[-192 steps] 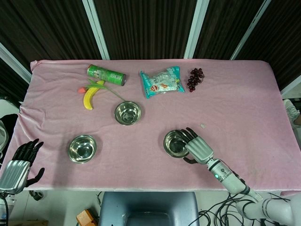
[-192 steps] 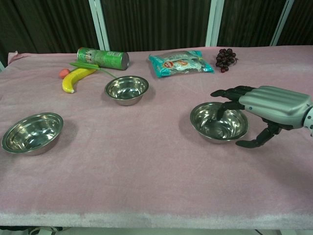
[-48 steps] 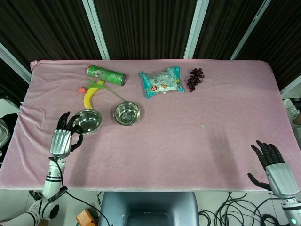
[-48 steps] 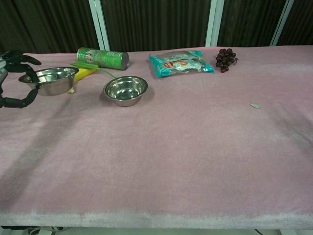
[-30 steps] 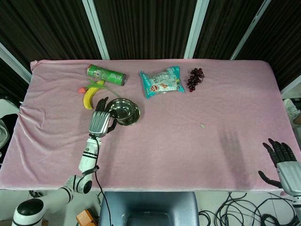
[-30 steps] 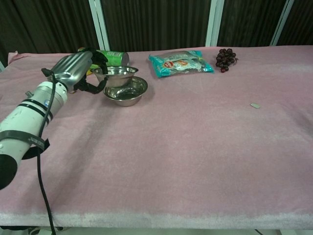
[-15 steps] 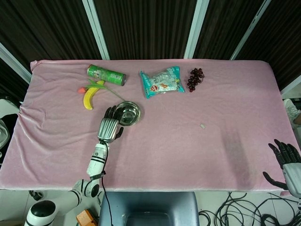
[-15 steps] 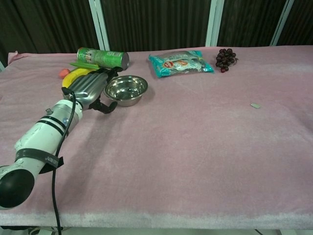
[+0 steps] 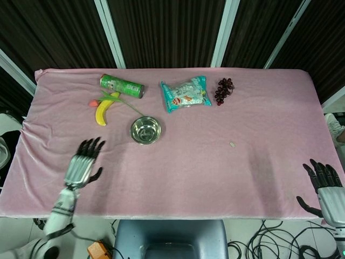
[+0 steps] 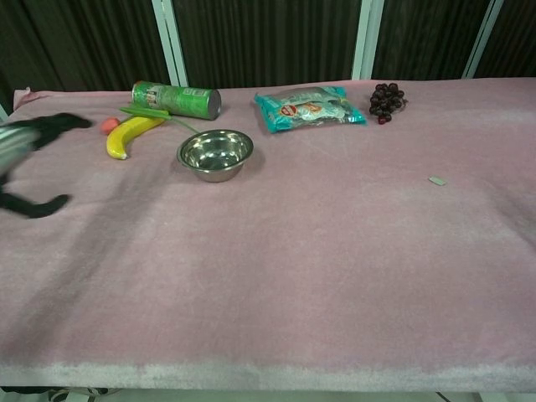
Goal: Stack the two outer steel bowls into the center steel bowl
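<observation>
A stack of steel bowls (image 9: pixel 145 130) (image 10: pixel 215 153) stands on the pink cloth left of the middle; it reads as one bowl from above. My left hand (image 9: pixel 83 162) (image 10: pixel 25 163) hovers well to the left and nearer the front edge than the bowls, fingers spread, holding nothing. It is blurred in the chest view. My right hand (image 9: pixel 325 188) hangs past the table's front right corner, fingers apart and empty. The chest view does not show it.
Behind the bowls lie a banana (image 9: pixel 102 111) (image 10: pixel 131 134), a green can on its side (image 9: pixel 121 86) (image 10: pixel 177 100), a teal snack bag (image 9: pixel 186 94) (image 10: pixel 311 107) and dark grapes (image 9: pixel 223 89) (image 10: pixel 386 101). A small white scrap (image 9: pixel 232 144) (image 10: pixel 437 180) lies right of the middle.
My left hand has let go of the bowl stack and drawn back to the left and toward the front edge. The right hand has risen and moved well to the right.
</observation>
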Controlling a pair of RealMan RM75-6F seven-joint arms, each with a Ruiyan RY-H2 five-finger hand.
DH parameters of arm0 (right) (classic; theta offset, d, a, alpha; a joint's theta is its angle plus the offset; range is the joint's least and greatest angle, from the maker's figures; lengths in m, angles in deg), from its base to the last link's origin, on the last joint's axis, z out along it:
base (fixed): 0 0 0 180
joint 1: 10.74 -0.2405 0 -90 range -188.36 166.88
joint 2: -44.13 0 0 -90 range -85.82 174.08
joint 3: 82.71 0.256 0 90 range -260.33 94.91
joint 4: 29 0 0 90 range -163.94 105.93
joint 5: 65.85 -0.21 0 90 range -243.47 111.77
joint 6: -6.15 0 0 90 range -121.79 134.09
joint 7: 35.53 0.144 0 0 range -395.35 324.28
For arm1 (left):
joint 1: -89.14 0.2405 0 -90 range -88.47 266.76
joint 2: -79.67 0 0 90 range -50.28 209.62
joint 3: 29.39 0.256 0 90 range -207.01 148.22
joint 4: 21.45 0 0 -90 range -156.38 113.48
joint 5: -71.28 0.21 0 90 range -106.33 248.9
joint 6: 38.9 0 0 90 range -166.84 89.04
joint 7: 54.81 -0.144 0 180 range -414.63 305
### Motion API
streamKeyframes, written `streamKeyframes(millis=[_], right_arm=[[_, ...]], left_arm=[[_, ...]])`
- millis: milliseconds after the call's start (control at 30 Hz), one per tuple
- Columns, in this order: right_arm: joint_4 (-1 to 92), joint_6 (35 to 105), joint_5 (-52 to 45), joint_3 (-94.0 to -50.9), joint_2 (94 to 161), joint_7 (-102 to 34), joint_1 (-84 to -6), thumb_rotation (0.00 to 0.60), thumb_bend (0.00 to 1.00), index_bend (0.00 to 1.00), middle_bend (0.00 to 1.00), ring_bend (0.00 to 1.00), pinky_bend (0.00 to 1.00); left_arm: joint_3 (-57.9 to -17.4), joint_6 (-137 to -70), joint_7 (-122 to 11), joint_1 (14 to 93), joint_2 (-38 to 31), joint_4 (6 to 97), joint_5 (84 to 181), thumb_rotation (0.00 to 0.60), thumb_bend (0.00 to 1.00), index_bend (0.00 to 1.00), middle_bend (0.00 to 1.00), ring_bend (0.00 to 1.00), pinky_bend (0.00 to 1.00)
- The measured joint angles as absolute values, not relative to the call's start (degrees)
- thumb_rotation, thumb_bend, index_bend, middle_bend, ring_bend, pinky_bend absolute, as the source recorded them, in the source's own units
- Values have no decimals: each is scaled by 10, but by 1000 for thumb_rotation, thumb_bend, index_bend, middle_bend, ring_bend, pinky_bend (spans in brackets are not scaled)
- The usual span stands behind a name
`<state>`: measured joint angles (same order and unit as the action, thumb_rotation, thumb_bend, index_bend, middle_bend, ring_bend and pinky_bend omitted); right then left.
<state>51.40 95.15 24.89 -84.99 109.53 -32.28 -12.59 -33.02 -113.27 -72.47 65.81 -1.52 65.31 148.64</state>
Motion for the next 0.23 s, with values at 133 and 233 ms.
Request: streamKeyframes(millis=[133,233], right_arm=[[555,932,227,-843,1096,-381,-126,600,385,0,0,0,0],[572,918,214,-839,1094,-392,-127,600,385,0,0,0,0]], left_arm=[[-268,-1219,-666,754,68,688,1526,600,374,0,0,0,84],[-247,-1247,-619,777,87,680,1563,600,375,0,0,0,83]])
